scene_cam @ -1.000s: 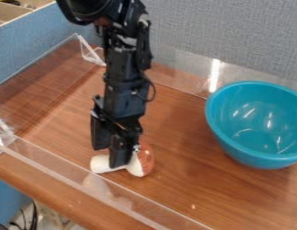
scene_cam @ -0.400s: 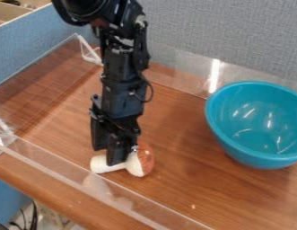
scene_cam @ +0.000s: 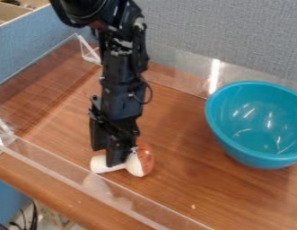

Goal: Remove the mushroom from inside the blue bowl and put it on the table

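The mushroom lies on its side on the table, cream stem to the left and reddish-brown cap to the right. My gripper points almost straight down right over it, with the dark fingers reaching down to the stem. The fingers blend into one dark mass, so I cannot tell whether they still clasp the mushroom or stand apart. The blue bowl sits at the right of the table, with nothing visible inside it.
Low clear acrylic walls edge the table at the front, left and back. A blue box side stands beyond the left wall. Bare wood lies between the mushroom and the bowl.
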